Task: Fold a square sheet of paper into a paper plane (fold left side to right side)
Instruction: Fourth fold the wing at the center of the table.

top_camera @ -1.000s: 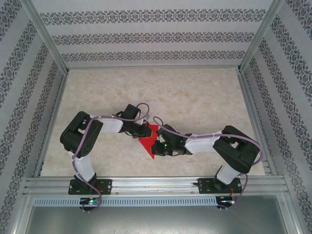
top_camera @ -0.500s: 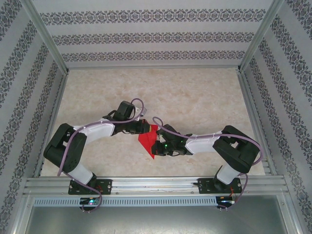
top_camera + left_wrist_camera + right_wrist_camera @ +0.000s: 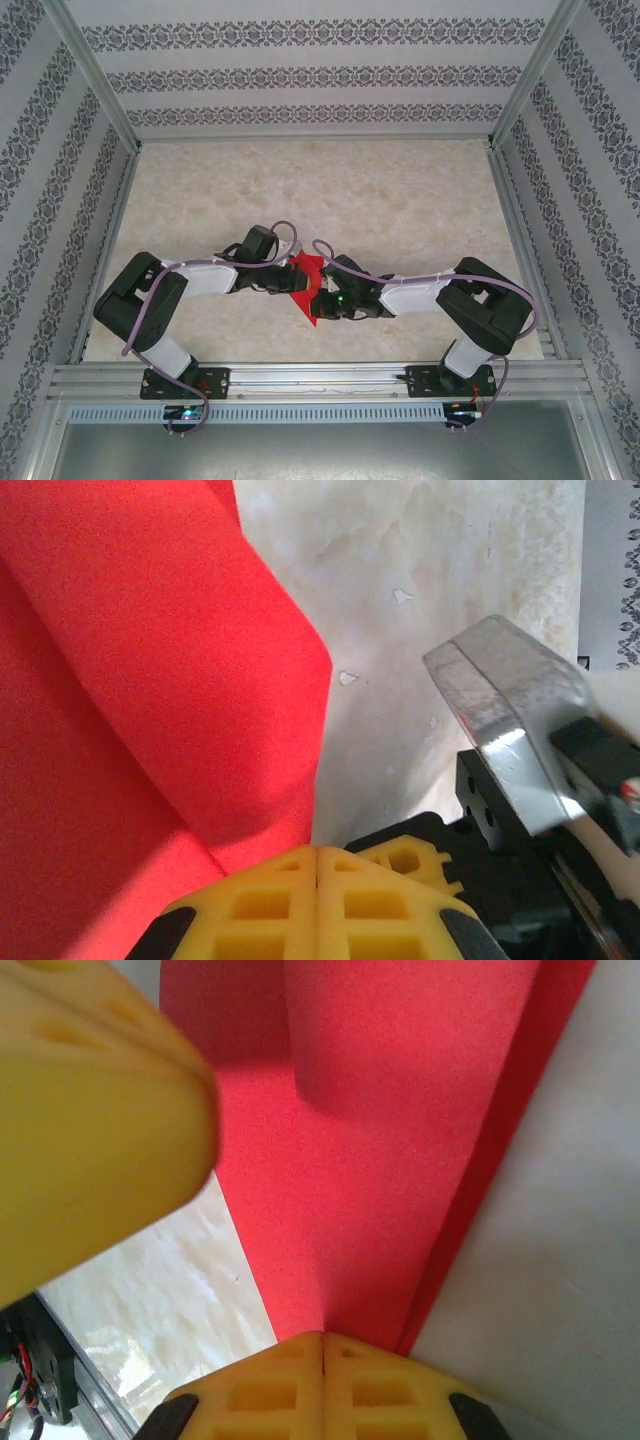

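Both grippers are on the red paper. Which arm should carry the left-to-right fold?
Left, probably. The left gripper is shut but empty, at the red paper. The right gripper pinches the opposite side and can anchor it.

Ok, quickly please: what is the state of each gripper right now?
Left gripper: closed, holding nothing, at the folded red paper.
Right gripper: closed, pinching the same folded red paper.
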Controlling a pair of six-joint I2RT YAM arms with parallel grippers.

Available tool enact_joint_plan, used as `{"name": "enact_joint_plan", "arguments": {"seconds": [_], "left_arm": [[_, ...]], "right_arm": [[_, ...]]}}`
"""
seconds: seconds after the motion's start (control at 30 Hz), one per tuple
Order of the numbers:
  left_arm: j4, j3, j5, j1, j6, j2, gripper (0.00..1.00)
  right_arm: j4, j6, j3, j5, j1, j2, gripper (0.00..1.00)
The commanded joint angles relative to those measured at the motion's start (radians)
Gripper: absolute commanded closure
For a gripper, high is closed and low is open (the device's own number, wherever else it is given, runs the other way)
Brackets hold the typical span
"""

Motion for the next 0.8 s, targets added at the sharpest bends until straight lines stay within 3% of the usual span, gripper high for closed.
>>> {"name": "enact_joint_plan", "arguments": {"seconds": [0.0,0.37,0.6,0.77], "left_arm": [[0.072,-0.001,0.018,-0.018,-0.021,0.024,1.0],[0.077,0.017,-0.018,-0.029,-0.015,0.09,1.0],[-0.081,0.069,-0.141,-0.028,0.052,0.125,1.0],[-0.083,0.078,-0.161,-0.017,0.056,0.148,1.0]], "right_arm": [[-0.183,-0.035,-0.028,0.074,-0.012,0.066,1.0],[-0.224,-0.041,-0.014,0.079,-0.008,0.072,1.0],[-0.301,-0.062,0.018,0.091,0.003,0.08,1.0],[-0.305,-0.064,0.019,0.082,0.006,0.093,1.0]]}}
